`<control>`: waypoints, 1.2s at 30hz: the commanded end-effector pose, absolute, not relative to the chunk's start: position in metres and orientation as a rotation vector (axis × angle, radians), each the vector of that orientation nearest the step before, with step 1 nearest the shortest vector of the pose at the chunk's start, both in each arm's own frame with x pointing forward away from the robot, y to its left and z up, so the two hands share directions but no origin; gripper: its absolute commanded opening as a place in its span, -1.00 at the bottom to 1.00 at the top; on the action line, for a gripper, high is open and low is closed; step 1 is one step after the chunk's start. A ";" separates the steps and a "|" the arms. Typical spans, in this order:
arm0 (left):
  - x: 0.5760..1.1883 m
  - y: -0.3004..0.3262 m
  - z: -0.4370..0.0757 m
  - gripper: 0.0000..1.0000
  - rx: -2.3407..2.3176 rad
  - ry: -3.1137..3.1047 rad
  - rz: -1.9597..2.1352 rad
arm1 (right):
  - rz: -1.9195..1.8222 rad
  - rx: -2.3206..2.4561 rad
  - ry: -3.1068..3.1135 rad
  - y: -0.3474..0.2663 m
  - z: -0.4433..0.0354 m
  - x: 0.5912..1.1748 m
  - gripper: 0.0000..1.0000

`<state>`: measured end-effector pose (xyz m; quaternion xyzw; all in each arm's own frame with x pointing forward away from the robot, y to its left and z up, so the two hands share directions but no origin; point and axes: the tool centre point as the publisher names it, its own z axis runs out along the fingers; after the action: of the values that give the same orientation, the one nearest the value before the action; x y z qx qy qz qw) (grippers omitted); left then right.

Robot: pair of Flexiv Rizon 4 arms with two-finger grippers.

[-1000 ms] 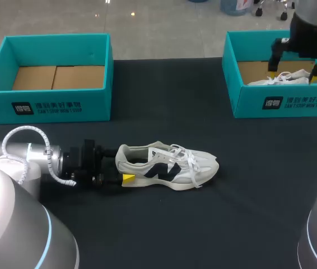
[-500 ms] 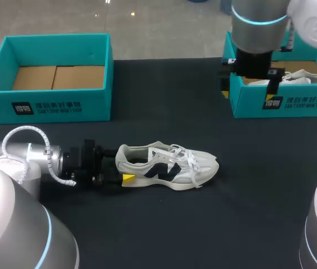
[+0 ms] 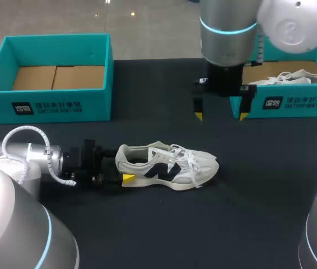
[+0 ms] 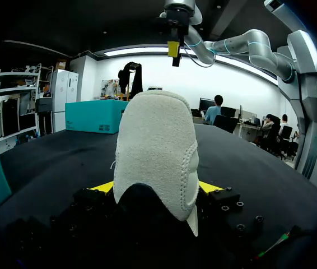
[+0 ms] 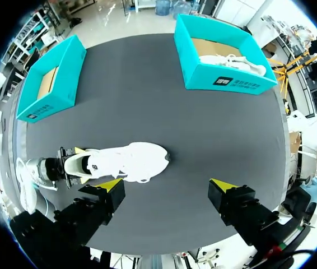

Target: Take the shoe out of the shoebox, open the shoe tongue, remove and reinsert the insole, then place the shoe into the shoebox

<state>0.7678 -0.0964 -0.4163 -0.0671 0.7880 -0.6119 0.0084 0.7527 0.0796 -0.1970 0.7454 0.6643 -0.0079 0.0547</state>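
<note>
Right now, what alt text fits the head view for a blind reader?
The left tool grips the heel of a white sneaker on the black table. The right tool hangs open beside a teal box holding another shoe; a second teal box stands at far left.

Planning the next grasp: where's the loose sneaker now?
Head view: the sneaker sits upright on the table, in front and right of the empty teal shoebox, heel clamped in the left pincer.

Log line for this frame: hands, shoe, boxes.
left hand: shut on shoe heel | shoe: on table | right hand: open, empty, above table | left shoebox: empty | right shoebox: second shoe inside
</note>
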 end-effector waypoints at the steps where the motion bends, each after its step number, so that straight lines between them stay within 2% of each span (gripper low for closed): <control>1: 0.767 -0.096 -0.417 -1.00 -0.213 2.464 -1.909 | -0.029 2.265 2.019 0.081 -0.198 0.755 1.00; 15: 0.767 -0.096 -0.417 -1.00 -0.213 2.464 -1.909 | -0.038 2.257 2.012 0.082 -0.199 0.751 1.00; 26: 0.767 -0.096 -0.417 -1.00 -0.213 2.464 -1.909 | -0.105 2.194 1.908 0.123 -0.202 0.704 1.00; 36: 0.767 -0.096 -0.417 -1.00 -0.213 2.464 -1.909 | -0.143 2.152 1.943 0.171 -0.220 0.705 1.00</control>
<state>0.7678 -0.0964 -0.4163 -0.0671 0.7881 -0.6119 0.0084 0.6960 0.1459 -0.2084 0.7367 0.6692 -0.0145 0.0963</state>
